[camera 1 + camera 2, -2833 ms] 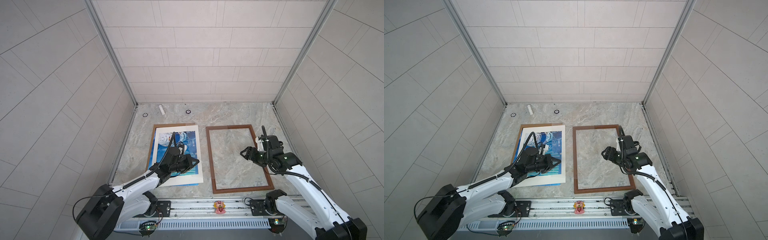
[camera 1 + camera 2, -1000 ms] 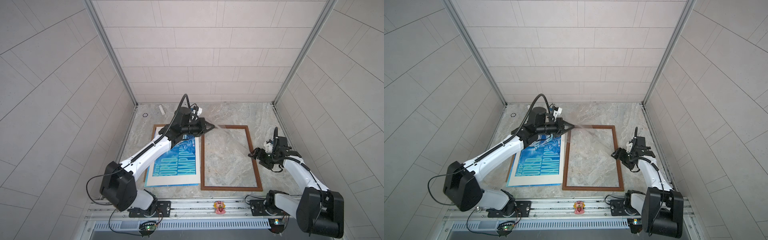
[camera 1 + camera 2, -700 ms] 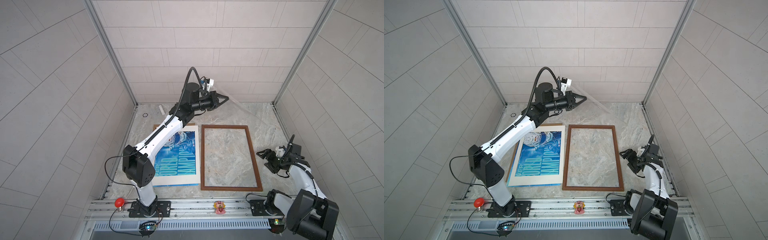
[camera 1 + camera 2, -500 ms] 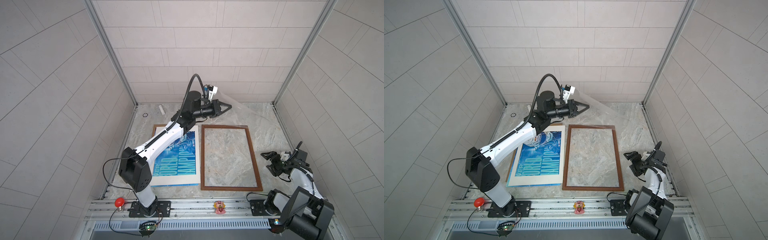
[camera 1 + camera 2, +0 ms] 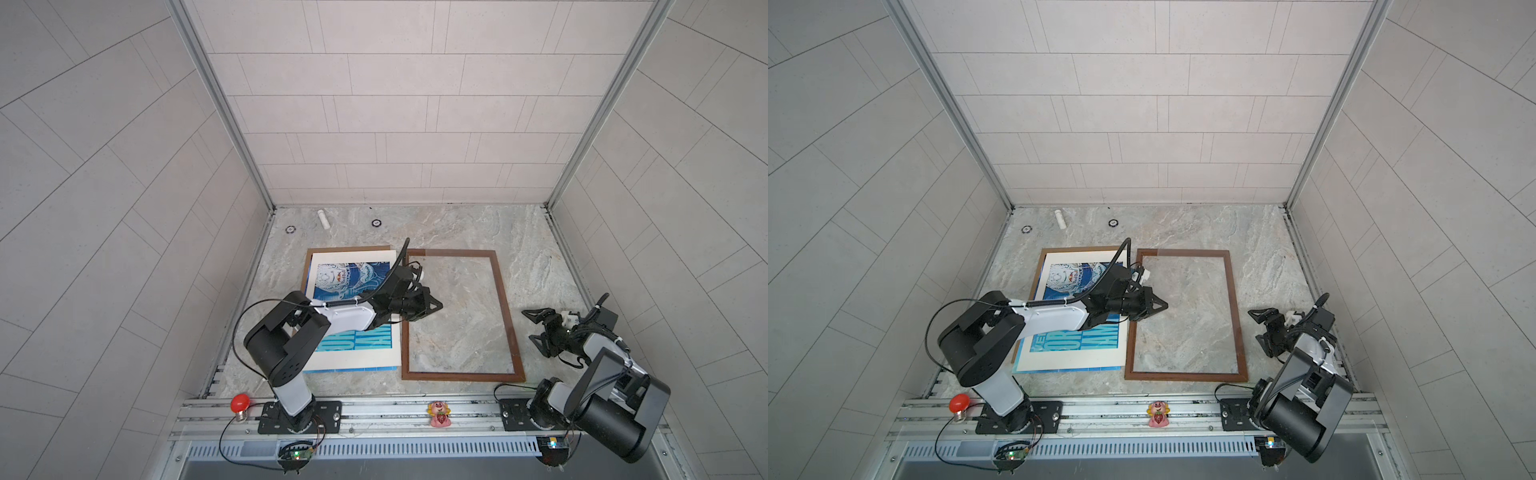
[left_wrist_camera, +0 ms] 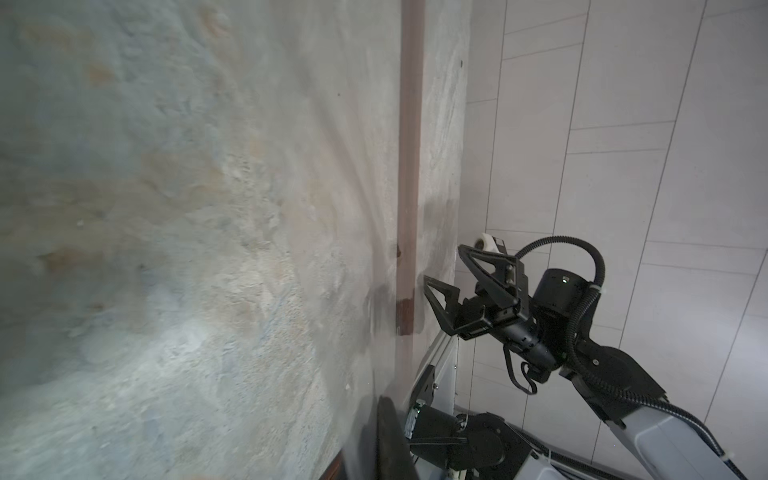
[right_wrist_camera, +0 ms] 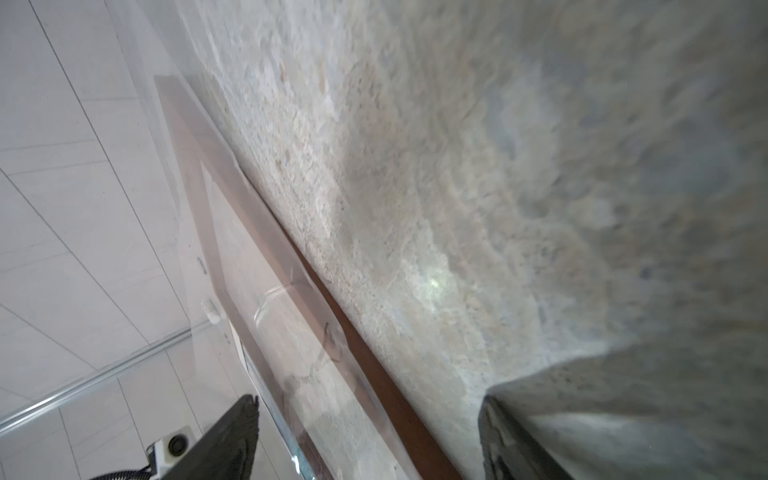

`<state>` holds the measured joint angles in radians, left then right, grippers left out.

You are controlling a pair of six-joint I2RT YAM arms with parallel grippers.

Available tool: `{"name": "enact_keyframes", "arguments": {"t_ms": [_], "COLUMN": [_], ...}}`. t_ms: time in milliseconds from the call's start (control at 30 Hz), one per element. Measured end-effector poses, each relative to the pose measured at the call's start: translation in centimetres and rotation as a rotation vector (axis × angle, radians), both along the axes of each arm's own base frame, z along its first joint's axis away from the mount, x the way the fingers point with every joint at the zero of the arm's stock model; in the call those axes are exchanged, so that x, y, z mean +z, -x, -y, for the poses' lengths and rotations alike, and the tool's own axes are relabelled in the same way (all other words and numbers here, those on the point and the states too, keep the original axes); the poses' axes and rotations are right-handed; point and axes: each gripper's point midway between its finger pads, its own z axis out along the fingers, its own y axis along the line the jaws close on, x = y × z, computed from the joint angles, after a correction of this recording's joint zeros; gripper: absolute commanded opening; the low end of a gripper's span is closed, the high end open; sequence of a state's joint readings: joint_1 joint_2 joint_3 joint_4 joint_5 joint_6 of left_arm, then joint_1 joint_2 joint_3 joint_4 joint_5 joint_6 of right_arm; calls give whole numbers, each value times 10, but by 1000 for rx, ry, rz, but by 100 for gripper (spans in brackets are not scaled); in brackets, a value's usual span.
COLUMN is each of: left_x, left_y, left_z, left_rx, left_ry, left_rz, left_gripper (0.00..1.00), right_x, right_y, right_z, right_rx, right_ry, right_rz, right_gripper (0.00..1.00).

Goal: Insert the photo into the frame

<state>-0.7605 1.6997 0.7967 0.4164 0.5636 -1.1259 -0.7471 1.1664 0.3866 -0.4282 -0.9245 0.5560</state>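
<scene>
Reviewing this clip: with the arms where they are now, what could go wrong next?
1. The shut left end effector sits low over the thin dark-brown wooden frame; its clear pane looks askew at the far-left corner, so it might not seat.
2. The left forearm spans the blue print with cream border; retracting low could drag it.

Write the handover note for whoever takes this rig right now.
Left claw: shut, over the left part of the frame; whether it pinches the clear pane cannot be told.
Right claw: open, empty, to the right of the frame.
Photo: face up on the brown backing board, left of the frame.
Done: photo and frame lie side by side.
Left: move the photo into the frame.
</scene>
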Motion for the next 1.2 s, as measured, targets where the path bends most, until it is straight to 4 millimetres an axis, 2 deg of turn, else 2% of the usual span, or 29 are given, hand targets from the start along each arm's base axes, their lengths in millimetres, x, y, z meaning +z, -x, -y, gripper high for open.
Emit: {"name": "enact_keyframes", "arguments": {"t_ms": [133,300,600,767,967,1200], "left_x": [5,10,-17,-19,-21,-28], "left_y": [-5,-13,-17,-12,-9,-5], "left_z": [1,2,10,14,15,12], "left_rx": [46,84,77,56,49,39], "left_ry": [37,54,24,22,18,-28], "left_rz": [-13,-6,-63,-76,-83,-107], "left_gripper": [0,0,0,0,0,0], "right_x": [1,0,-1,0,9,18], "right_y": [8,20,18,15,5,-1], "right_z": [-19,-31,-31,-29,-24,-20], "right_rx": [56,79,55,44,31,31], "right_ry": [-22,-7,-5,-8,0,30], "right_rz": [3,1,17,22,73,120], "right_gripper": [81,82,74,65,47,37]}}
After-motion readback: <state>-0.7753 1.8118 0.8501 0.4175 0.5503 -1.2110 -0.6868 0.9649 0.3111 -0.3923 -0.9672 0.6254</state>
